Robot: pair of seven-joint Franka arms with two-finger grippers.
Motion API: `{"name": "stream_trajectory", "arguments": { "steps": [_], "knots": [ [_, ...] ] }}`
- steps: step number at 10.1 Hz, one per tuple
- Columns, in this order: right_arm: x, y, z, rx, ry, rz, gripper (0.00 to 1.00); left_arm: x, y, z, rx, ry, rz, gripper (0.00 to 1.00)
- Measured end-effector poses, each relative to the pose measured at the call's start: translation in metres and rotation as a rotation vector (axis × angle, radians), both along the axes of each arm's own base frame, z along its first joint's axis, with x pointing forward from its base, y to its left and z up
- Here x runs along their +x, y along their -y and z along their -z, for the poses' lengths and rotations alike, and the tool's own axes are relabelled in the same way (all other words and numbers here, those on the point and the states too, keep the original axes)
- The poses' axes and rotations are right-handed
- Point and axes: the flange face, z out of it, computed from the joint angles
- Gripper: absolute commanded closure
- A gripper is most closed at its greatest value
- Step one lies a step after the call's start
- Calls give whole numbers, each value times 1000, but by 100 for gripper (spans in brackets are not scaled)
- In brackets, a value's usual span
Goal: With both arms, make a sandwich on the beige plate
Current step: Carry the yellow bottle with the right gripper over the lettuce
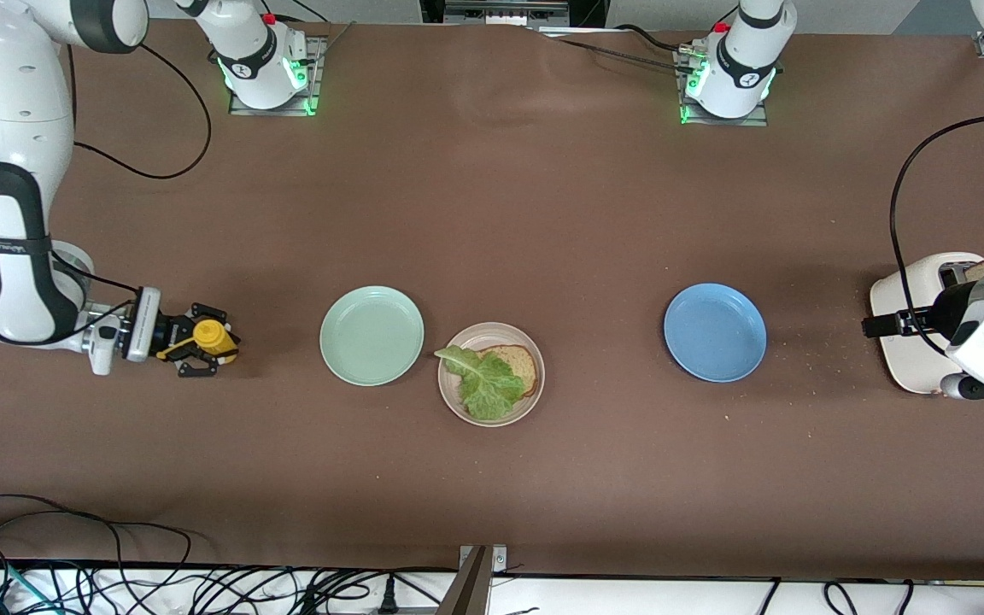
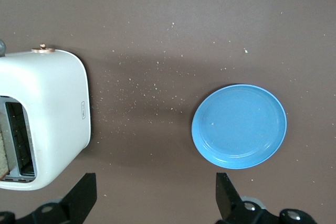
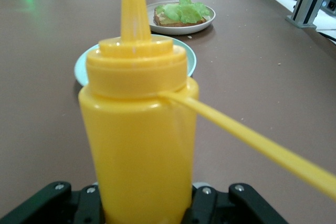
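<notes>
At the frame's left edge the right end effector (image 1: 202,340) clamps a yellow squeeze bottle (image 1: 212,336), presumably to sauce the lettuce (image 1: 485,382) on the beige plate (image 1: 453,401); the left end effector (image 2: 155,195) waits wide above the surface (image 1: 543,213).

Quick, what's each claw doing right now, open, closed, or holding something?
Left claw: open, empty, over the table between toaster and blue plate.
Right claw: closed on the yellow squeeze bottle.

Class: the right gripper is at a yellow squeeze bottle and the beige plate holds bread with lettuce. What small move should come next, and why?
Probably lift the yellow squeeze bottle clear of the table: the right gripper is shut on it, and the bread slice with lettuce leaf on the beige plate lacks sauce. The left gripper waits open near the toaster.
</notes>
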Motion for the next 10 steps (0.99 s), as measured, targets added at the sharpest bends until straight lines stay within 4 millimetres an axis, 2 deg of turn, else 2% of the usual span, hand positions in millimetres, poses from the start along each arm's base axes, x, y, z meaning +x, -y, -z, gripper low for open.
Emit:
{"name": "stream_trajectory", "arguments": {
  "steps": [4,7,8,10],
  "knots": [
    [31,-88,-55,-214,-60,30,100,0,0,0,0,0,0,0],
    [49,-165,-102,-419,-101,56,100,0,0,0,0,0,0,0],
    [51,-191,-113,-491,-105,69,100,0,0,0,0,-1,-1,0],
    [46,-246,-121,-624,-67,92,100,-1,-1,1,0,-8,-2,0]
  ]
}}
